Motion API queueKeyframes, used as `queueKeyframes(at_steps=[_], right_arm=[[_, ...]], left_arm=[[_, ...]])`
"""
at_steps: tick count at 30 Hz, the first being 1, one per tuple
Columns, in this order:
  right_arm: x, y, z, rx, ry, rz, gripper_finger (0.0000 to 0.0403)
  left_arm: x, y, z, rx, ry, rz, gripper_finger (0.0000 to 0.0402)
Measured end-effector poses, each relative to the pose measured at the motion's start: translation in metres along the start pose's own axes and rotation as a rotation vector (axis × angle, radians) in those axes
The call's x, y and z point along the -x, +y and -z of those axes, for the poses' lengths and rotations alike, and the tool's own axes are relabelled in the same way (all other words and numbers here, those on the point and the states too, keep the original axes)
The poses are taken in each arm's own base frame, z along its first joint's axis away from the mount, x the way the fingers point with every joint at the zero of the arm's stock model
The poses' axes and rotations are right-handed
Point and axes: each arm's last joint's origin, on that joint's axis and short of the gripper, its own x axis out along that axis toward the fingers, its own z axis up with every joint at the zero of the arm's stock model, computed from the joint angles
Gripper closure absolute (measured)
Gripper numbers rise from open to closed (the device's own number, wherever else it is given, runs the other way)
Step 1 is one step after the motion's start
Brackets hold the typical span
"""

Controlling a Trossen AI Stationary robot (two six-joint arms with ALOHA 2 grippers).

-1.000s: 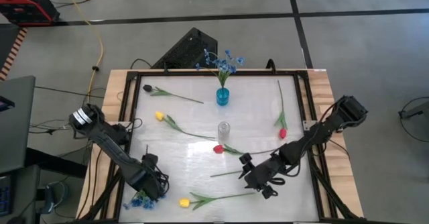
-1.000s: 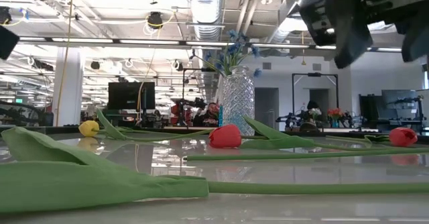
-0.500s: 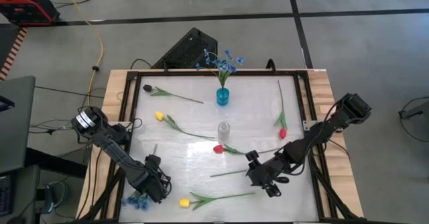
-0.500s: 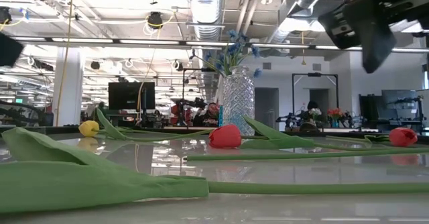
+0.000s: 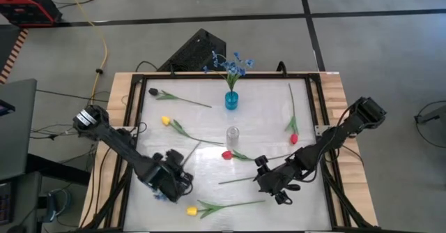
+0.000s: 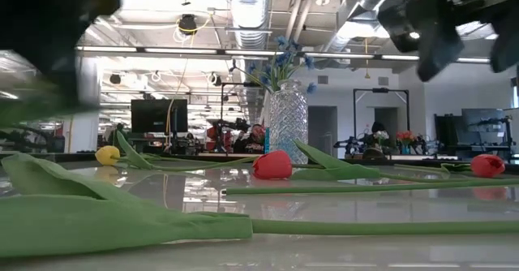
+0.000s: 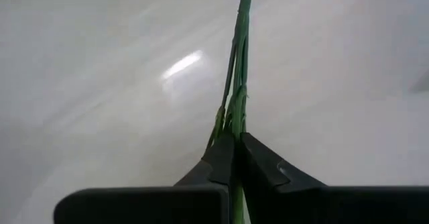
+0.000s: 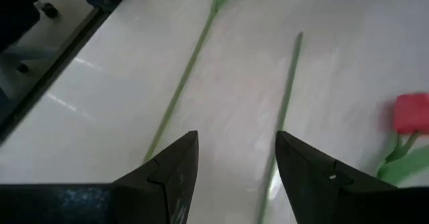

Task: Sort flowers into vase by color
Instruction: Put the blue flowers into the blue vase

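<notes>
With the left gripper (image 7: 233, 158) pinched tight on the thin stem of the blue flower (image 5: 182, 158) near the table's (image 5: 272, 114) front-left, could slip or snag swinging toward the far-off vase (image 5: 231, 100); right gripper (image 8: 234, 158) agape, empty.

Two red tulips (image 5: 226, 154), two yellow tulips (image 5: 165, 121), two vases (image 5: 231, 100).

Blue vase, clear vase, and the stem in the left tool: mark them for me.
Blue vase (image 5: 231, 100), high view, on its body.
Clear vase (image 5: 233, 133), high view, on its top.
Stem (image 7: 239, 70), left wrist view, mid-stem ahead of the left tool (image 7: 234, 158).
</notes>
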Motion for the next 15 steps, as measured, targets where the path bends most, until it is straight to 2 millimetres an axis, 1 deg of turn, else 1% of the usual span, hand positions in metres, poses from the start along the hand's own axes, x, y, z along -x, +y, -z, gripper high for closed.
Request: queueKeyframes(at_steps=[2,4,9,12,15], right_arm=[[0.0,-0.002,-0.003,0.101,-0.016,0.005,0.018],[0.003,-0.002,-0.01,0.23,-0.048,0.021,0.018],[0.013,0.0,-0.037,0.531,-0.152,0.186,0.018],[0.02,0.0,-0.05,0.661,-0.167,0.313,0.018],[0.026,-0.002,-0.06,0.741,-0.16,0.423,0.018]], left_arm=[[0.011,-0.011,-0.014,-0.016,-0.056,0.102,0.0398],[0.019,-0.022,-0.026,-0.036,-0.089,0.193,0.0398],[0.025,-0.047,-0.045,-0.078,-0.119,0.438,0.0398],[0.026,-0.053,-0.052,-0.07,-0.117,0.511,0.0398],[0.024,-0.053,-0.056,-0.041,-0.137,0.505,0.0398]])
